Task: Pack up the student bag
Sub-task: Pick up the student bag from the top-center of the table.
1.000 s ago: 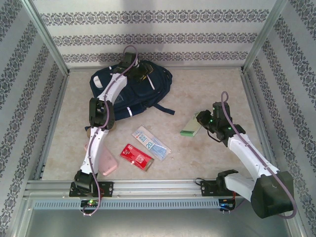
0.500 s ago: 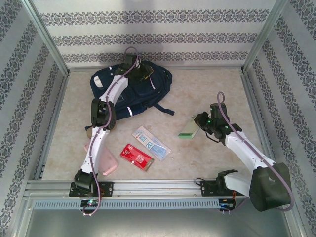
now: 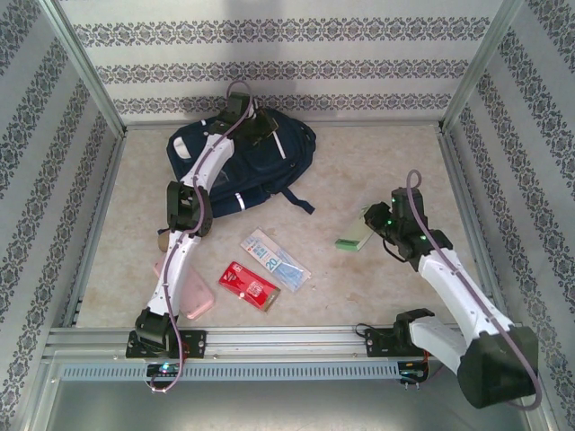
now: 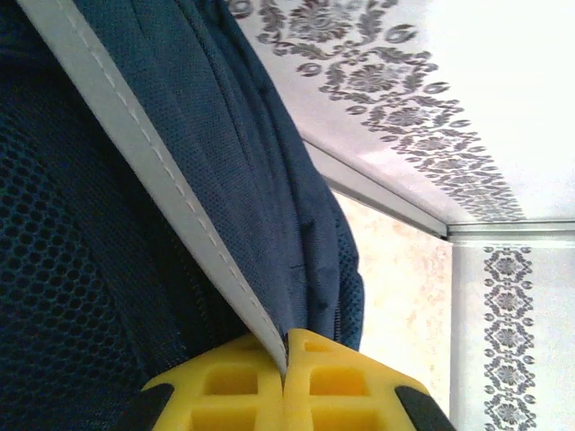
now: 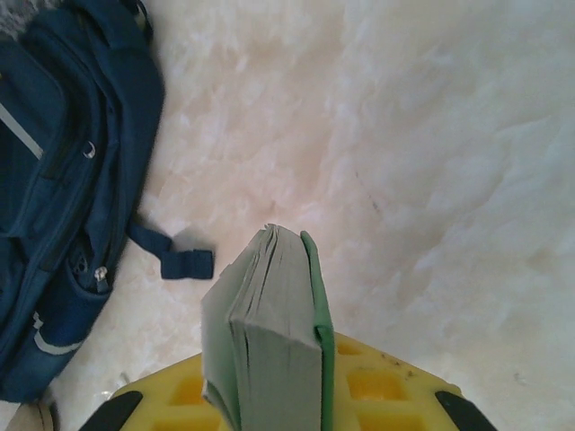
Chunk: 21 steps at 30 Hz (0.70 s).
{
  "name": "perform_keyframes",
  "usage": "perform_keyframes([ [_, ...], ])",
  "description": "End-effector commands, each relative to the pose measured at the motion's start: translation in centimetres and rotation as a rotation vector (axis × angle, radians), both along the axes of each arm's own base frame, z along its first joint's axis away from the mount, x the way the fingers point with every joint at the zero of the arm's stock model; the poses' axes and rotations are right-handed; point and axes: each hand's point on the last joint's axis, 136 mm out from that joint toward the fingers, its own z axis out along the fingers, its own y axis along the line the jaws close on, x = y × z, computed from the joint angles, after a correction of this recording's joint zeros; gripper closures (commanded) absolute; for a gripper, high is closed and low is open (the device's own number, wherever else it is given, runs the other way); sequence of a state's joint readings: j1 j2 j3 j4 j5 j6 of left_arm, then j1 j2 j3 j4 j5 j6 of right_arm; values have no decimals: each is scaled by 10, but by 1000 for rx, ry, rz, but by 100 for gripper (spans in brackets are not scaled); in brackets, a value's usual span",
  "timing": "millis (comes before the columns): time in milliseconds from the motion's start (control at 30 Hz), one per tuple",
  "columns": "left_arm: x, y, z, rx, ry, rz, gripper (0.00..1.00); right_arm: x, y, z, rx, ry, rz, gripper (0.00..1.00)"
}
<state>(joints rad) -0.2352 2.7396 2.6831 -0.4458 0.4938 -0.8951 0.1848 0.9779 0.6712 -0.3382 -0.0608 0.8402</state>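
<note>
The student bag (image 3: 269,166) now has its white-trimmed edge pinched in your left end effector (image 4: 286,359), whose jaws have just closed on it, while your right end effector (image 5: 278,386) clamps the green book (image 5: 269,305) with the bag ahead-left, likely ready for loading.

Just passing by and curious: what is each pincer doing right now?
The left pincer is closed on a white-trimmed fold of the student bag.
The right pincer is closed on a green book.
</note>
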Motion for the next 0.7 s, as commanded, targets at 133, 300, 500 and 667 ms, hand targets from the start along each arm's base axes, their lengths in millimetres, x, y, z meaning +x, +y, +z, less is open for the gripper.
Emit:
perform_keyframes([
  [133,-45,-84,101,-111,-150,-213,100,-13,-30,41,-143,-82,-61,100],
  [300,-84,-88,152,-113,-157,-304,100,-21,-32,65,-167,-141,-44,100],
  [500,-135,-71,216,-68,-214,-384,100,-22,-27,95,-167,-212,-2,100],
  [667,-166,-54,243,-56,-230,-427,100,-11,-6,114,-95,-265,83,100],
])
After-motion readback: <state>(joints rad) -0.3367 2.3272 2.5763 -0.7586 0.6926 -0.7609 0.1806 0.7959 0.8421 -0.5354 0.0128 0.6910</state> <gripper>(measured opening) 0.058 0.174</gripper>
